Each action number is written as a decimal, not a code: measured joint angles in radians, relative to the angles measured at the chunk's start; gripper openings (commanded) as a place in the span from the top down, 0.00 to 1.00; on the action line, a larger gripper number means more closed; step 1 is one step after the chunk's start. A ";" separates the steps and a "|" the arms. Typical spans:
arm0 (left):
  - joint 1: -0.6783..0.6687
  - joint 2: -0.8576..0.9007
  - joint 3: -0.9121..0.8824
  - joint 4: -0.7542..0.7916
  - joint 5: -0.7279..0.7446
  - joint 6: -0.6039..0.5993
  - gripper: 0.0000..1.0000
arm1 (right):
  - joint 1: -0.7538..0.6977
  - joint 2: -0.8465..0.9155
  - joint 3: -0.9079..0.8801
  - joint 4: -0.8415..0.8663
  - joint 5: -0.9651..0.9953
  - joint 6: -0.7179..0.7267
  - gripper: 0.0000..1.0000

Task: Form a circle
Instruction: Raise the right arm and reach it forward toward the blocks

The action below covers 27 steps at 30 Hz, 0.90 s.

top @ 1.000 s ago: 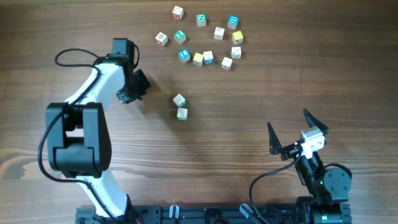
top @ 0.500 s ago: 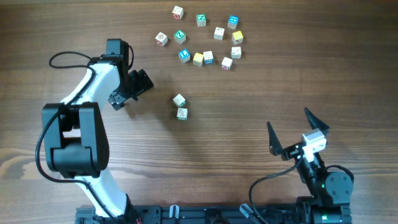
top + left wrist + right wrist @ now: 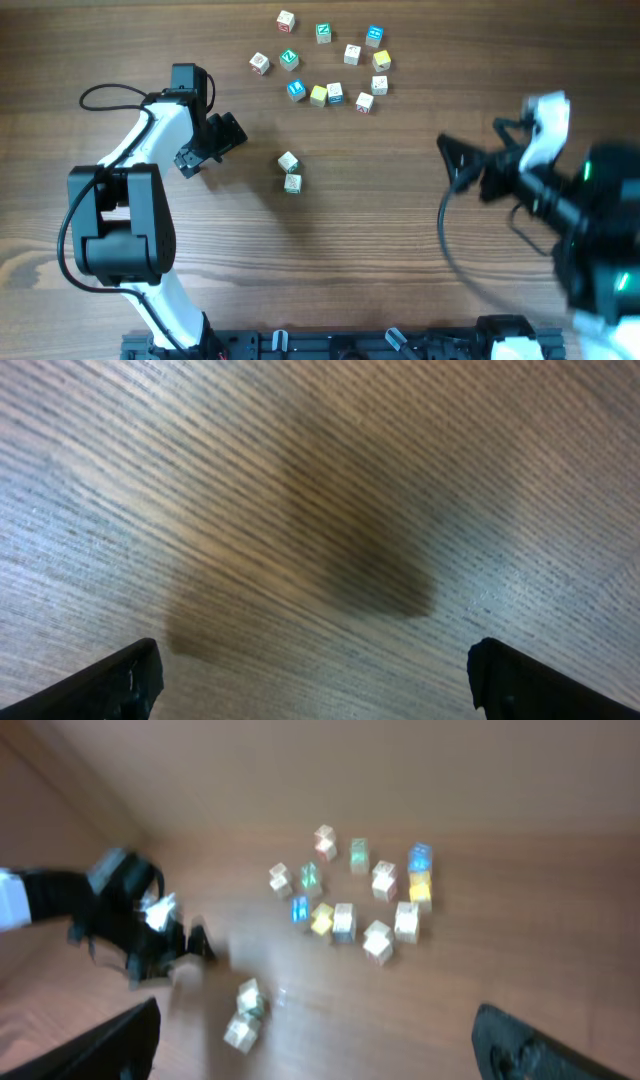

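Your small wooden letter cubes [image 3: 319, 95] lie in a loose ring at the far side of the wooden counter [image 3: 400, 250], with two stray cubes [image 3: 288, 160] nearer the middle. They are probably light, hard and slick, so pinch opposite flat faces. The left jaws and right jaws gape wide, empty.

The right arm [image 3: 560, 200] is a blurred smear cut off by the overhead view's right edge, the cubes' [image 3: 343, 920] faces are too small and blurred to read, and the left wrist view's lower edge crops the left tool's [image 3: 312, 660] fingers [image 3: 120, 682] to tips.
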 measured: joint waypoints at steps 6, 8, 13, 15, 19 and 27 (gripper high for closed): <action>0.000 0.001 -0.001 -0.002 0.000 0.000 0.00 | 0.000 0.629 0.808 -0.546 -0.014 -0.012 0.00; 0.000 0.001 -0.002 -0.002 0.000 0.000 0.00 | 0.000 0.792 1.020 -0.637 -0.019 -0.012 0.00; 0.000 0.001 -0.002 -0.002 0.000 0.000 0.00 | 0.011 0.980 1.129 -0.608 -0.019 0.005 0.00; 0.000 0.001 -0.002 -0.002 0.000 0.000 0.00 | 0.020 1.056 1.131 -0.475 -0.033 0.048 0.00; 0.000 0.001 -0.002 -0.002 0.000 0.000 0.00 | 0.024 1.151 1.131 -0.387 -0.145 0.176 0.00; 0.000 0.001 -0.002 -0.002 0.000 0.000 0.00 | 0.269 1.277 1.131 -0.271 0.132 0.330 0.22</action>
